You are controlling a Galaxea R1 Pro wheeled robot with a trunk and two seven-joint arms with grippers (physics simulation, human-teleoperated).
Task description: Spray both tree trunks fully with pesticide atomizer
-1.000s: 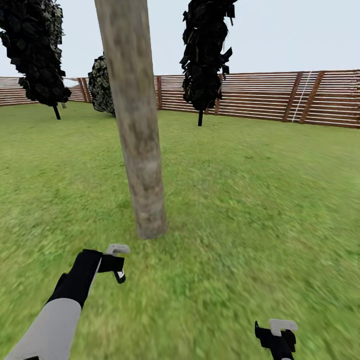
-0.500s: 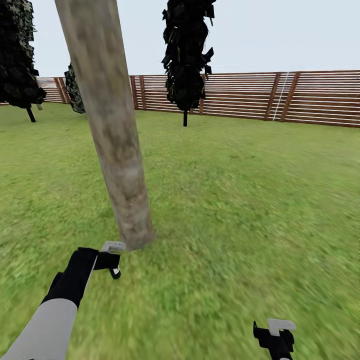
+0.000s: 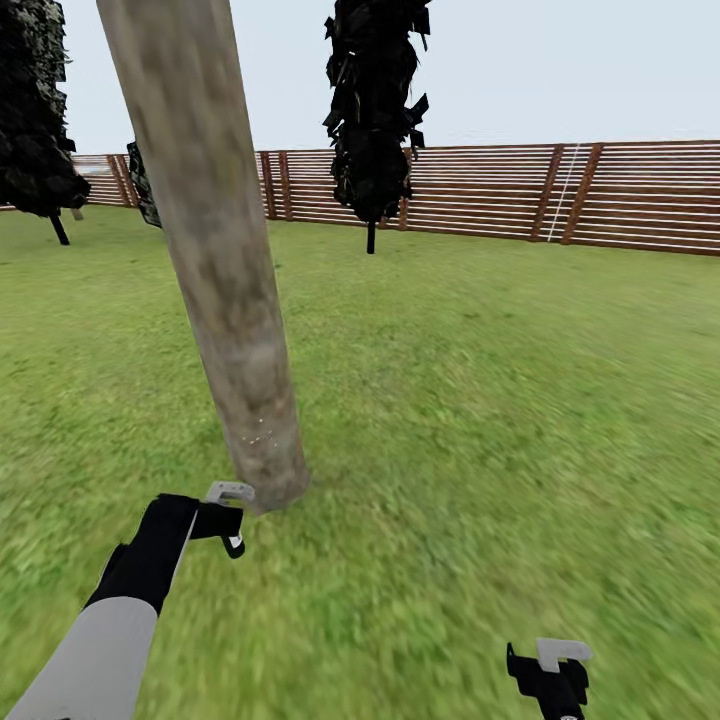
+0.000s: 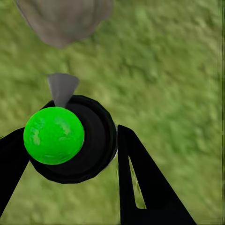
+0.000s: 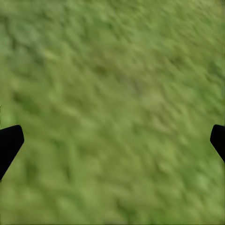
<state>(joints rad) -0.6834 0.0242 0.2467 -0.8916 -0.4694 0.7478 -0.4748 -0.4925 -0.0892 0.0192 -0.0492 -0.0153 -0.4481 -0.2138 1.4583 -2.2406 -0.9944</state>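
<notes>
Since half a second earlier your view barely shifted. Your left gripper (image 4: 70,154) clamped the pesticide atomizer (image 4: 54,135) beside the tree trunk (image 3: 225,300), foliage cut off; right gripper (image 5: 112,140) spread wide.

Bright, even daylight everywhere, with no clear sun spot and no glare. Pale, flat sky (image 3: 560,70) across the top of the head view. Hardly any shadows: just a faint dark patch on the grass (image 3: 480,420) beside the tree trunk (image 3: 215,250). Sharp fence (image 3: 600,195) far back, but smeared, streaky grass low in the frame and at the right edge. Trunk leaning and wider near the top. Very soft, fuzzy grass (image 5: 112,93) in both wrist views.
</notes>
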